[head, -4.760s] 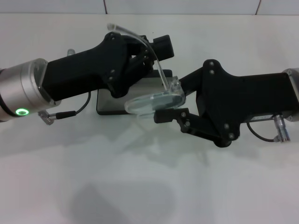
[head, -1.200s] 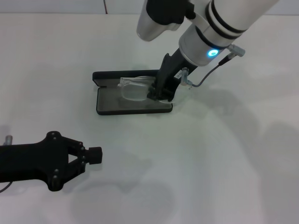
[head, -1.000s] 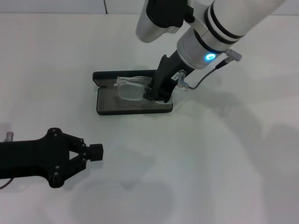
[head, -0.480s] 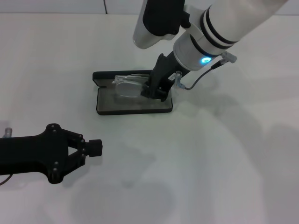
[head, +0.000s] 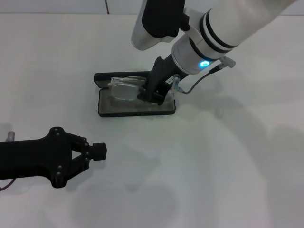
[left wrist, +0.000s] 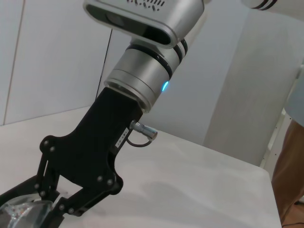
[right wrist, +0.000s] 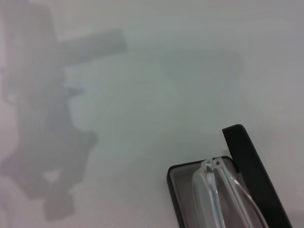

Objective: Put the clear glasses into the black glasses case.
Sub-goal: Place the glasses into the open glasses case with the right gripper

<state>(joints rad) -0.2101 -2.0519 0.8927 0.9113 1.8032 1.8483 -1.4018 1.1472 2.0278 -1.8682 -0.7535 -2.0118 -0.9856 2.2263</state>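
The black glasses case [head: 161,108] lies open in the middle of the table, grey lining up, with its lid [head: 102,77] standing along the far side. The clear glasses [head: 122,90] sit over nearly the whole length of the tray, tilted. My right gripper [head: 152,95] reaches down from the right and is shut on their middle. In the right wrist view the glasses [right wrist: 223,190] hang over the case's corner [right wrist: 176,176]. The left wrist view catches one lens [left wrist: 21,209] beside the right gripper [left wrist: 52,213]. My left gripper [head: 98,151] rests shut and empty at the near left.
The white table [head: 228,161] stretches around the case. A white wall runs along the far edge. The bulky right forearm [head: 223,23] hangs over the back right of the case.
The right gripper has slid left along the case with the glasses in it. The left arm has moved well down and toward the near left.
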